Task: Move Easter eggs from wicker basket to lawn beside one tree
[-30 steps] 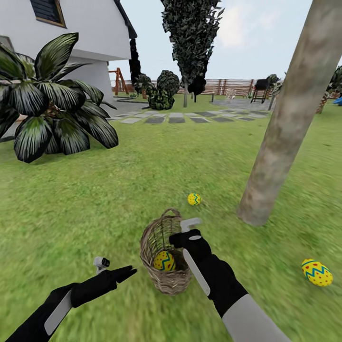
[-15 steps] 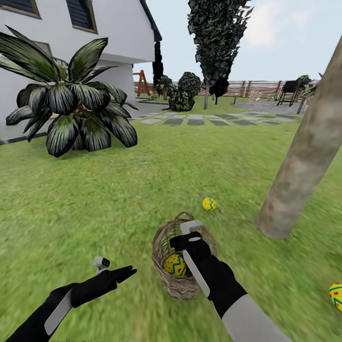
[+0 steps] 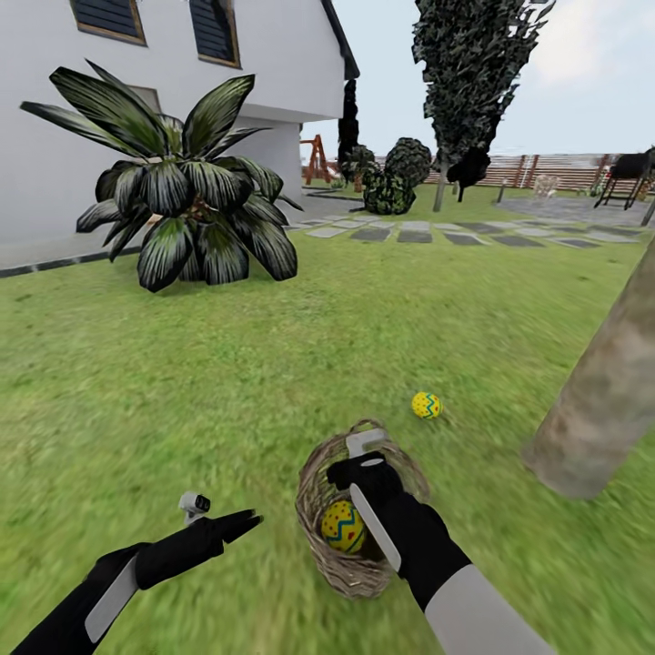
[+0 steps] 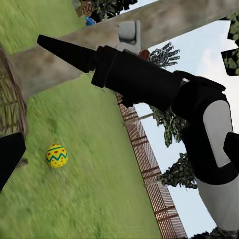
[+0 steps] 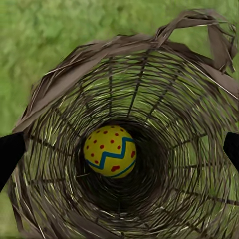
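- Nearest me, low in the head view, my left hand (image 3: pixel 238 522) hovers over the lawn (image 3: pixel 182 382), holding nothing; I cannot tell how far its fingers are spread.
- Just beside it, my right hand (image 3: pixel 364 455) reaches over the wicker basket (image 3: pixel 318 473), fingers spread wide at either side of the mouth.
- One Easter egg (image 5: pixel 110 151) lies at the basket's bottom.
- Beyond the basket, a second egg (image 3: pixel 426 405) sits on the grass, near the tree trunk (image 3: pixel 600 400).
- Farther off stand a broad-leaved palm (image 3: pixel 186 196), a white house (image 3: pixel 55 109), grey stepping stones (image 3: pixel 414 235) and a wooden fence (image 3: pixel 564 170).
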{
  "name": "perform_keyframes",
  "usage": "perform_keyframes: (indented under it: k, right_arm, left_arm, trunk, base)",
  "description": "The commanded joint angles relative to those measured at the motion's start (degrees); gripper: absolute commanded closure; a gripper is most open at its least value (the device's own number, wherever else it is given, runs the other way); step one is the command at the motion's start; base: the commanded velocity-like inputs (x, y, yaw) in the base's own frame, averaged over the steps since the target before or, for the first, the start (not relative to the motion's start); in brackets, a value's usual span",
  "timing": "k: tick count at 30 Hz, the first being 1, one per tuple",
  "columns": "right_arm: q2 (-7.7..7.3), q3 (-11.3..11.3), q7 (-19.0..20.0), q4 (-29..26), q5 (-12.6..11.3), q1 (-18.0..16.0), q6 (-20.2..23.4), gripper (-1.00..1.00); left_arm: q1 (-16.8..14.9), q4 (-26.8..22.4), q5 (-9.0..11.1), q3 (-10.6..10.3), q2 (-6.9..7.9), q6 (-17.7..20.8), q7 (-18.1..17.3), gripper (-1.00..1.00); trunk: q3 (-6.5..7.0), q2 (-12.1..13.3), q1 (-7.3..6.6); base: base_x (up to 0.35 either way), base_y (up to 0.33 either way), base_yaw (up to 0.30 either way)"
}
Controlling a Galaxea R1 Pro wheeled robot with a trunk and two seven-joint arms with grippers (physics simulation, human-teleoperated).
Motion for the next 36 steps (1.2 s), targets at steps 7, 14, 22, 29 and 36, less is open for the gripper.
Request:
perform_keyframes:
  k: [7,14,22,29,36]
  right_arm:
    - [0.00,0.31,-0.49,2.58,-0.55,-0.03,0.39,-1.00]
    - [0.00,3.49,-0.43,4.30,-0.55,-0.03,0.34,-1.00]
    - [0.00,3.40,-0.31,4.97,-0.90,-0.03,0.07,-1.00]
    - [0.00,3.55,-0.26,5.95,-0.70,-0.03,-0.21,-1.00]
    - [0.00,3.51,3.55,10.54,-0.99,-0.03,-1.21,-1.00]
  left_arm:
    - [-0.05,0.08,0.48,-0.47,0.03,0.60,0.00,-1.00]
    - [-0.06,0.08,0.48,-0.64,0.02,0.60,0.05,-1.00]
    - [-0.08,0.00,0.48,-0.33,0.07,0.60,-0.04,-1.00]
    - [-0.06,0.07,0.48,-0.54,0.04,0.60,0.00,-1.00]
    - [-0.05,0.08,0.49,-0.67,-0.02,0.60,0.05,-1.00]
  trunk:
    - [-0.05,-0.02,-0.01]
    - [-0.05,-0.02,-0.01]
    - [-0.05,-0.02,-0.01]
    - [-0.05,-0.02,-0.01]
    - [-0.05,-0.02,-0.01]
  base:
    - [0.006,-0.015,0.280]
    - [0.000,-0.230,0.274]
    - [0.000,-0.293,0.143]
    - [0.000,-0.162,0.006]
    - [0.000,-0.109,0.000]
